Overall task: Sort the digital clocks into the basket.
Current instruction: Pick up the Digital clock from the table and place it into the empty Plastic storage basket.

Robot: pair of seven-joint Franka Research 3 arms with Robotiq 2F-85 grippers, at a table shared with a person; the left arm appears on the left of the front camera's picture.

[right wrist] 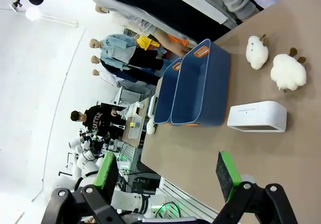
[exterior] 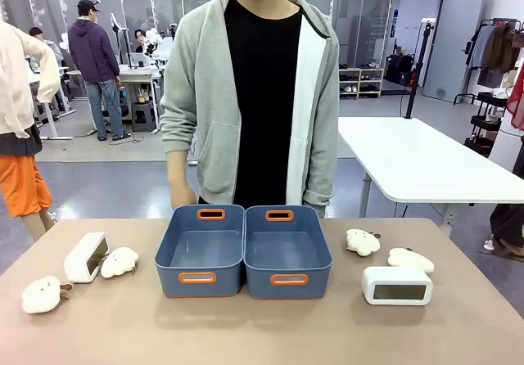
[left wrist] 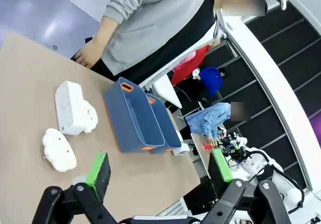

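The left end effector (left wrist: pixel 160 168) and right end effector (right wrist: pixel 167 174) hang above the desk (exterior: pixel 262 332), jaws spread wide, gripping nothing. The right clock (exterior: pixel 397 286) lies front-right, screen facing the robot, with a plush (exterior: pixel 410 259) just behind it. The left clock (exterior: pixel 86 257) sits on the left, just beside another plush (exterior: pixel 119 262). Farther back, the left basket (exterior: pixel 176 273) and right basket (exterior: pixel 315 279) stand side by side, with both clocks outside them. A person (exterior: pixel 254 95) stands behind.

Tan table (exterior: pixel 262 332): baskets (exterior: pixel 201 250), clocks (exterior: pixel 397 285), plush toys (exterior: pixel 119 262).
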